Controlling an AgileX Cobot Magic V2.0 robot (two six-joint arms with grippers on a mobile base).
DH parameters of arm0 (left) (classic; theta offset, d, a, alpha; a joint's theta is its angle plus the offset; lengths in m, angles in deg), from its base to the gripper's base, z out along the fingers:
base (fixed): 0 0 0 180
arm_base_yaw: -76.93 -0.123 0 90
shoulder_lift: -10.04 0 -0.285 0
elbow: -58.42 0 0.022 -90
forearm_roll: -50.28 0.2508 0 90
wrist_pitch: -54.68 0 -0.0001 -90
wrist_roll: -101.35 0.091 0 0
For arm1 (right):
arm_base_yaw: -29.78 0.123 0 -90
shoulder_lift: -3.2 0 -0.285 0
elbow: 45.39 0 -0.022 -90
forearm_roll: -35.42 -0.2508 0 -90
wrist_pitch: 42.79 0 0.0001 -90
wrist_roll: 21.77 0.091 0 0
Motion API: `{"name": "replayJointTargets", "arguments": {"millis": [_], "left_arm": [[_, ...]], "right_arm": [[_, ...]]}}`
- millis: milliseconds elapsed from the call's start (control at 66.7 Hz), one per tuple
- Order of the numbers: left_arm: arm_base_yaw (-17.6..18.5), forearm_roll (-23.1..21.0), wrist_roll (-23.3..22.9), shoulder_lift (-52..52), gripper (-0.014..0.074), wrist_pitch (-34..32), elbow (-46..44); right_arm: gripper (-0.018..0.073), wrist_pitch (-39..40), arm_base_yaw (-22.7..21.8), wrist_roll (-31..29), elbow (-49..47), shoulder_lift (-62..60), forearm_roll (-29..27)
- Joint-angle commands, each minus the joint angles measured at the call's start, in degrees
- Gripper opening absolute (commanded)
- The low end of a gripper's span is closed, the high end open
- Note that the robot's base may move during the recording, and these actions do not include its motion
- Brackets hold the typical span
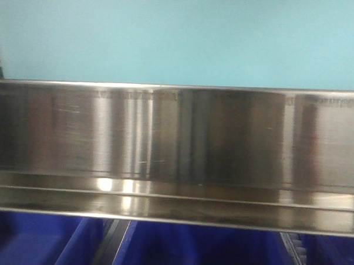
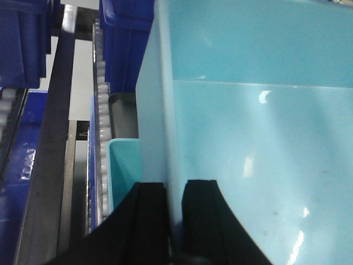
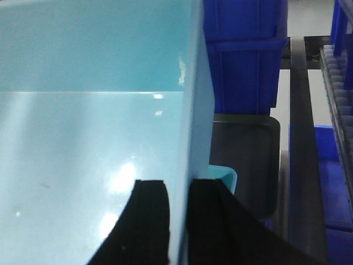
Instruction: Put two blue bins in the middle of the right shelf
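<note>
Got the pale-blue bin right up against the front camera, filling everything above the shelf's steel rail. Can't tell from there whether resting on the shelf level or hanging over it. Got the left gripper pinched tight on the bin's left wall, one black finger outside, the other inside. Same deal with the right gripper, clamped on the right wall. Also spotting the rim of a second pale-blue bin poking out lower down, just beside the held wall in both wrist views. Can't say whether nested or apart. Seeing dark blue bins under the rail, more up behind, plus a black tray and roller tracks alongside.
</note>
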Motion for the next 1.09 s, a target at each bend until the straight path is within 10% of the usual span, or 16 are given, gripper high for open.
{"name": "replayJointTargets", "arguments": {"millis": [0, 1080], "left_arm": [[-0.7, 3.6, 0.4, -0.8, -0.0111, 1.6, -0.1], [-0.7, 3.6, 0.4, -0.8, -0.0111, 1.4, -0.1]], "right_arm": [[-0.0166, 1.3, -0.9, -0.6, -0.1, -0.3, 3.6], [-0.0166, 1.3, -0.9, -0.6, -0.1, -0.3, 3.6]]}}
